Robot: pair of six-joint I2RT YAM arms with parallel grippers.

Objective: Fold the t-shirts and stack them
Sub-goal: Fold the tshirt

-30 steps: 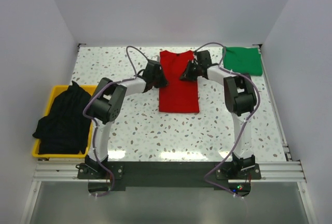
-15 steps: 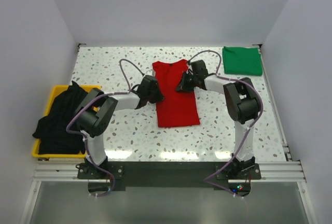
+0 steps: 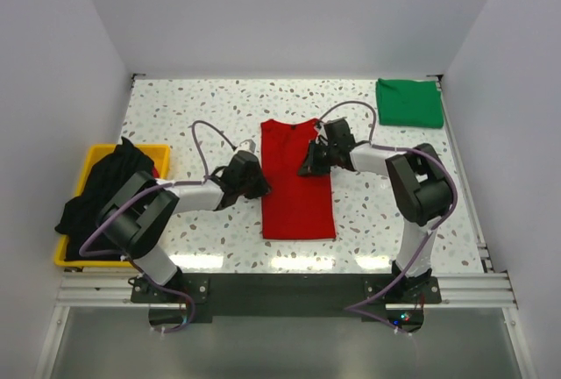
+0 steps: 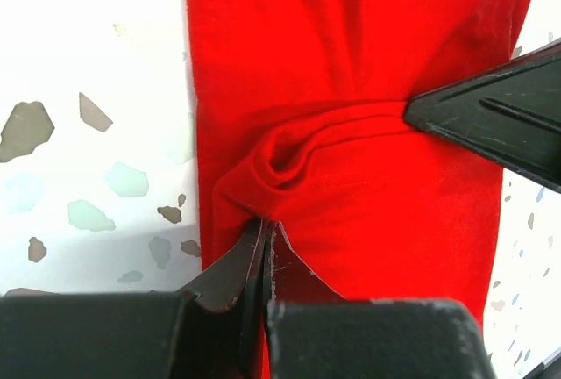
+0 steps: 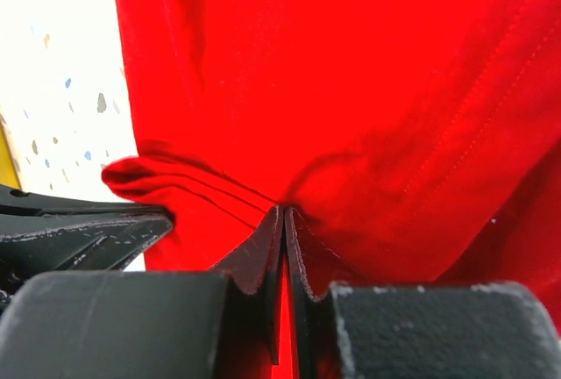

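As their jaws clamped tight, the left gripper (image 3: 256,184) and right gripper (image 3: 308,161) pinched the red t-shirt, one near its left edge and the other near its middle.

A robotics lab: bare white walls (image 3: 289,10) box in a speckled desk (image 3: 219,107), with robot arms (image 3: 412,186) bolted to a metal rail (image 3: 96,289).

We see that the red shirt (image 5: 351,89) is soft, matt cloth with tiny stitches. The green shirt (image 3: 409,103) and black shirt (image 3: 110,208) look soft too. The table (image 3: 219,107) is smooth, speckled and shiny. The yellow tray (image 3: 95,155) looks like plastic. The left gripper (image 4: 265,230) is black, matt and scratched.
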